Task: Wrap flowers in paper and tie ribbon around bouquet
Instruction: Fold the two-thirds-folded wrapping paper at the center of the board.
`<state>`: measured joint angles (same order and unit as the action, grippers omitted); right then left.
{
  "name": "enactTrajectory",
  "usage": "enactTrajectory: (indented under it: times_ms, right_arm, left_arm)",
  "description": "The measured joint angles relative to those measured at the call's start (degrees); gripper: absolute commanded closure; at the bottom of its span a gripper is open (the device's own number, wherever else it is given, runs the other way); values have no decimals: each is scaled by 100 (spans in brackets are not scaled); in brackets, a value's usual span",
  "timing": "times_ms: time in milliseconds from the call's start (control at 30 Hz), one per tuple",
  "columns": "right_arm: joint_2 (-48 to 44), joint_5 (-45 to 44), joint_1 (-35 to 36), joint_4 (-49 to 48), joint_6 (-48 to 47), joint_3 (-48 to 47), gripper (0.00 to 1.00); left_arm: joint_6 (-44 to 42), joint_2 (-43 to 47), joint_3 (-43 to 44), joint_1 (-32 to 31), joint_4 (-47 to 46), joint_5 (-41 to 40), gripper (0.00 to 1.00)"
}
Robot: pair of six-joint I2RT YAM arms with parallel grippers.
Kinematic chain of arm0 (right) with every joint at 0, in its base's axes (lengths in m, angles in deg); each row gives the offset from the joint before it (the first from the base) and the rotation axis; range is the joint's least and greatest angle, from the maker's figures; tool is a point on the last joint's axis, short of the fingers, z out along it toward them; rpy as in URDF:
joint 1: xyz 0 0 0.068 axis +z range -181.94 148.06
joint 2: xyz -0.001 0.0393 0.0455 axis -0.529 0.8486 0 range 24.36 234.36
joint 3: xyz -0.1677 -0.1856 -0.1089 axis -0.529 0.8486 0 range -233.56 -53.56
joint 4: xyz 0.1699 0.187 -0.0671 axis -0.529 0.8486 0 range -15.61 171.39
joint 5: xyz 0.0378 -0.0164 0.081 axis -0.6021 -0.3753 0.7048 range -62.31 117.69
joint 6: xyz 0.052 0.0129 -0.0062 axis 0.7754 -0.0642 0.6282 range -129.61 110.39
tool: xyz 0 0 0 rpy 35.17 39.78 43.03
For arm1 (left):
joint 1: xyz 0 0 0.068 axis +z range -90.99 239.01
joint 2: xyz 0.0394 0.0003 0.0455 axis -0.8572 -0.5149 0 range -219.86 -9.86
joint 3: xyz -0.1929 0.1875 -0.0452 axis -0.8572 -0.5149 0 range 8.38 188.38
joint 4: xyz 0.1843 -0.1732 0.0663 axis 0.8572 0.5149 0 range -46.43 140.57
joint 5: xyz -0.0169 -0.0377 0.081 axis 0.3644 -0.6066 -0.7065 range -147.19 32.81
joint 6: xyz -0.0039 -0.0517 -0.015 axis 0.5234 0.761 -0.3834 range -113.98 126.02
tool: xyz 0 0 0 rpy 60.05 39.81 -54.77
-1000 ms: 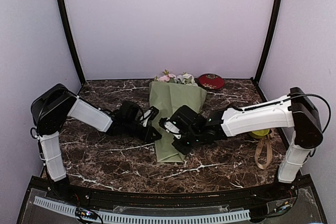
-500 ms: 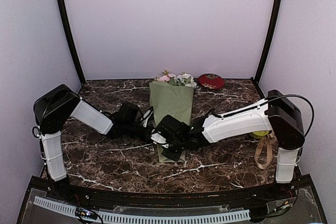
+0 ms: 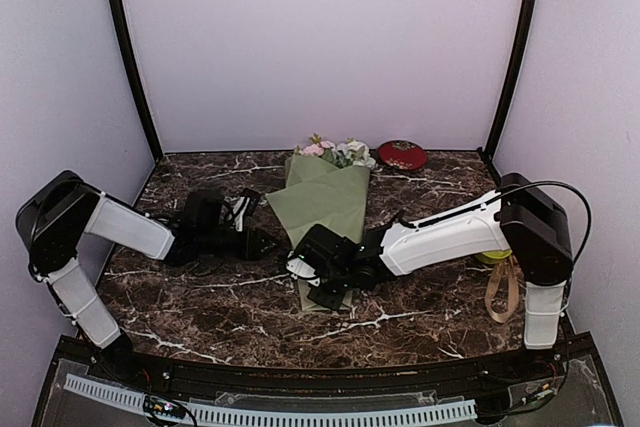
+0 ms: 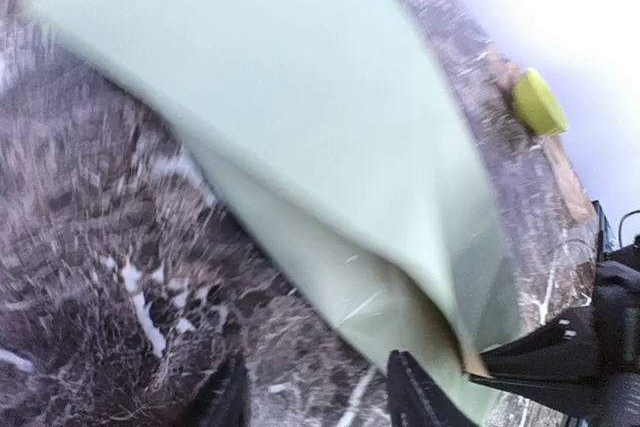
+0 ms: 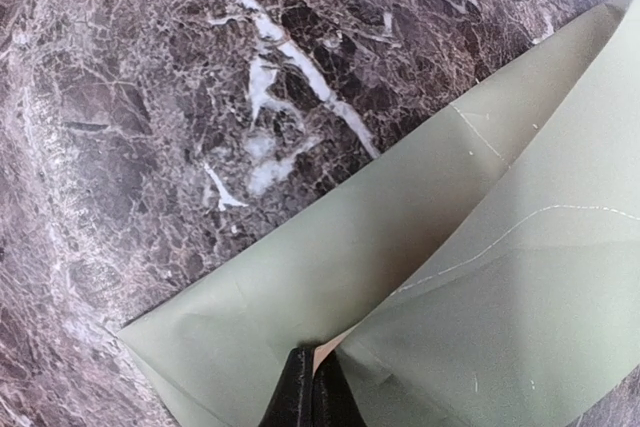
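The bouquet lies lengthwise in the middle of the table, a sage-green paper (image 3: 325,205) cone with pink and white flowers (image 3: 331,150) at its far, wide end. My right gripper (image 3: 322,292) sits on the cone's narrow near end. In the right wrist view it (image 5: 315,392) is shut on the paper (image 5: 470,277), where a tan edge (image 5: 326,351) of the flap meets the fingertips. My left gripper (image 3: 272,242) is left of the cone and apart from it, open (image 4: 315,402) over bare marble, with the paper (image 4: 330,127) ahead. The tan ribbon (image 3: 503,292) lies at the table's right edge.
A red round tin (image 3: 402,154) stands at the back, right of the blooms. A yellow-green round object (image 3: 495,256) sits by the ribbon, also seen in the left wrist view (image 4: 538,102). Walls enclose the marble table (image 3: 200,297) on three sides.
My right gripper dragged the right flap leftward across the cone. My left gripper opened, let go and pulled back to the left, and the left flap spread outward.
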<state>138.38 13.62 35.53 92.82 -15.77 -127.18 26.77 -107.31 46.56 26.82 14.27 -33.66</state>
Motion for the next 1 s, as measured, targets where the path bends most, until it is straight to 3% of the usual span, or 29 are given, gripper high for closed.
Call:
enactTrajectory:
  times_ms: [167, 333, 733, 800, 867, 933, 1000]
  right_arm:
    - [0, -17, 0, -31, 0, 4, 100]
    - [0, -35, 0, -57, -2, 17, 100]
    - [0, -136, 7, -146, -50, 85, 100]
    - [0, -146, 7, -153, -63, 90, 100]
    - [0, -157, 7, -155, -68, 90, 100]
    - [0, -181, 11, -155, -72, 90, 100]
    - [0, -199, 11, -153, -81, 90, 100]
  left_arm:
    - [232, 503, -343, 2, -782, 157, 40]
    - [824, -79, -304, -20, -1462, 616, 35]
    - [1488, -772, 76, -74, -1928, 1233, 40]
    - [1497, -785, 127, -83, -1969, 1290, 48]
    - [1519, -822, 186, -83, -1976, 1322, 78]
    - [1523, -890, 249, -83, -1989, 1333, 98]
    - [1517, -960, 299, -83, -1974, 1327, 100]
